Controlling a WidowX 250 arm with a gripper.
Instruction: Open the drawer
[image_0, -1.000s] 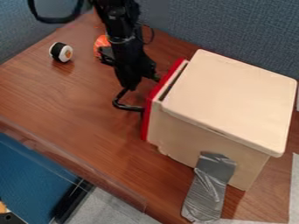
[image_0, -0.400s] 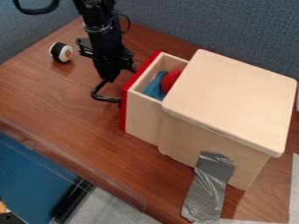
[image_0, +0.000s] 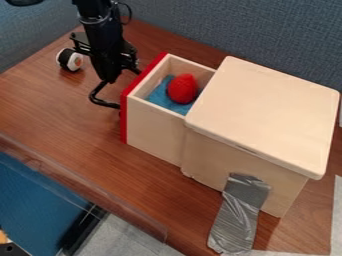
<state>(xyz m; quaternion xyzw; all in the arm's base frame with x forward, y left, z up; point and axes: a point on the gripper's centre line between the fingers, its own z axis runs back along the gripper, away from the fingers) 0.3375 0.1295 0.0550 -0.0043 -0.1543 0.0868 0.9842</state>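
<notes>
The black gripper (image_0: 110, 75) hangs down at the drawer's outer side, left of its red front (image_0: 141, 79), against the curved black handle (image_0: 99, 99). Part of the handle is hidden behind the gripper. The drawer (image_0: 155, 127) stands well out of the pale wooden box (image_0: 267, 110), its inside showing from above. In it lie a red rounded object (image_0: 182, 89) and a blue cloth-like piece (image_0: 159, 96).
A black and white sushi-like toy (image_0: 69, 59) sits at the upper left, close to the arm. Grey tape (image_0: 237, 220) runs from the box's near side onto the wooden table (image_0: 60, 115). A blue-grey partition (image_0: 234, 25) stands behind.
The gripper has moved left and slightly up in the view. The drawer has slid out with it, bringing the red object and blue piece into sight.
</notes>
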